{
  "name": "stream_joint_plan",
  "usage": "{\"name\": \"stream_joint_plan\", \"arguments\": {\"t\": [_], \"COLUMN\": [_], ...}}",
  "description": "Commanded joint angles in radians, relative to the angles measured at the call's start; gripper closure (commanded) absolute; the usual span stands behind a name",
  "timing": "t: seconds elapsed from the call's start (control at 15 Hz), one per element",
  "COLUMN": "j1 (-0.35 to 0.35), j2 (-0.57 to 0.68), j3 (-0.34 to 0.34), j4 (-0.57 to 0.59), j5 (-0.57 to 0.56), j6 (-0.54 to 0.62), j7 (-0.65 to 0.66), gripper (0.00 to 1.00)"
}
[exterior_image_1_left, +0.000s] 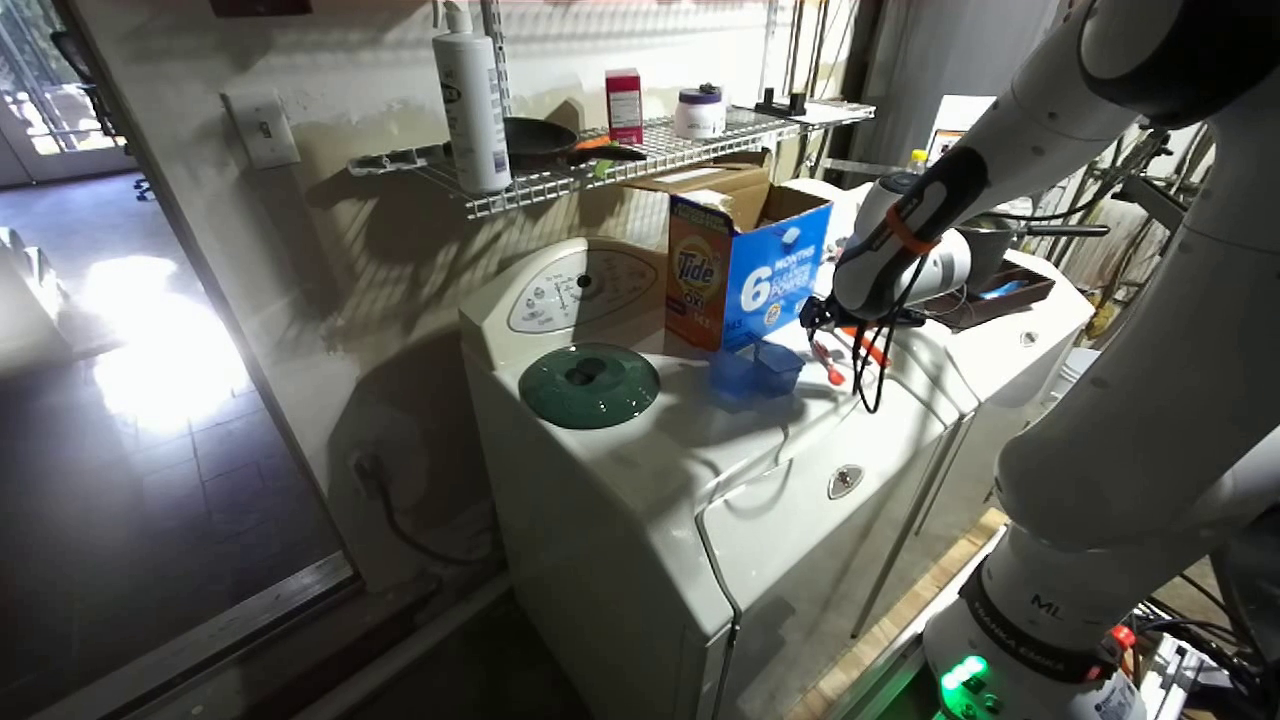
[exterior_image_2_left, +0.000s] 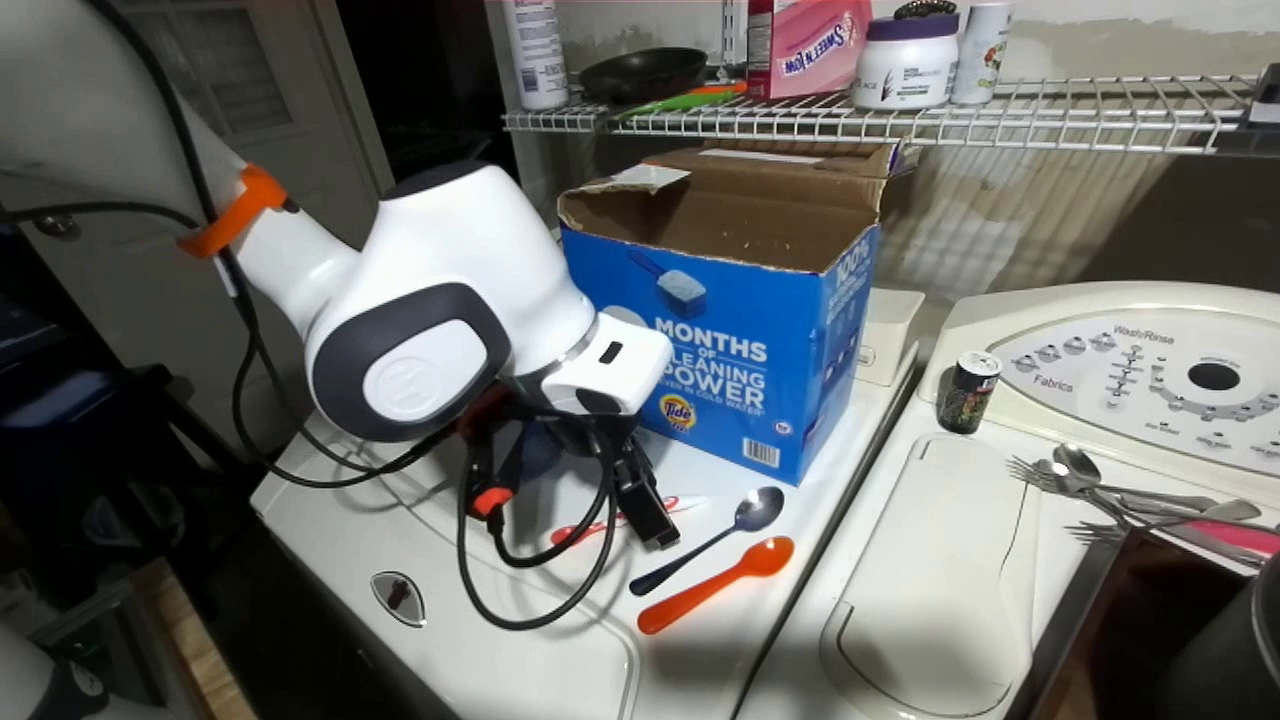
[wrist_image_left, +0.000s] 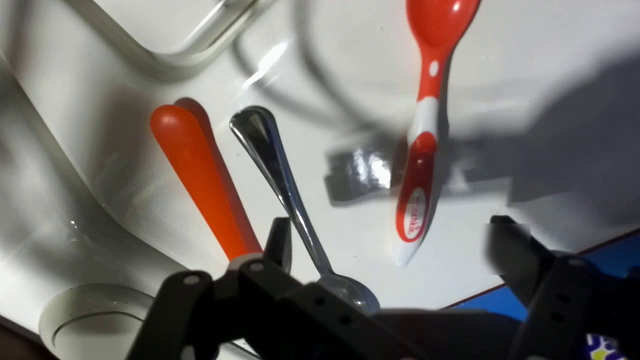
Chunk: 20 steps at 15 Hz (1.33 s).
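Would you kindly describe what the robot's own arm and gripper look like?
The arm is white, in rounded segments with dark covers. An orange band circles it, and looped black cables hang from it. Its white base carries a black strip lettered FRANKA EMIKA, with ML above, and green lights. The gripper is black, with two blocky fingers.

In the wrist view, the top edge crops the red-and-white spoon (wrist_image_left: 424, 120), its handle lettering (wrist_image_left: 414, 213) too blurred for me to read; at bottom, my gripper (wrist_image_left: 394, 235) hides the bowl of the orange spoon (wrist_image_left: 204, 182) and part of the steel spoon (wrist_image_left: 296, 210).
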Motion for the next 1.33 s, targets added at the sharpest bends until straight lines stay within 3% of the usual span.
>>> {"name": "stream_joint_plan", "arguments": {"t": [0.0,0.27,0.33,0.47,1.07,1.2,1.27], "j1": [0.017,0.03,0.032,0.038,0.062,0.063,0.063], "j2": [0.061,0.092,0.098,0.105,0.113,0.101,0.091], "j3": [0.001,0.003,0.002,-0.001,-0.042,-0.054,-0.058], "j4": [0.054,0.08,0.085,0.093,0.117,0.118,0.117], "j5": [-0.013,-0.003,-0.001,-0.005,-0.05,-0.056,-0.059], "j6": [0.004,-0.001,-0.003,-0.006,-0.031,-0.042,-0.05], "j7": [0.051,0.062,0.064,0.069,0.115,0.126,0.126], "gripper": [0.0,0.01,0.25,0.3,0.95,0.99,0.95]}}
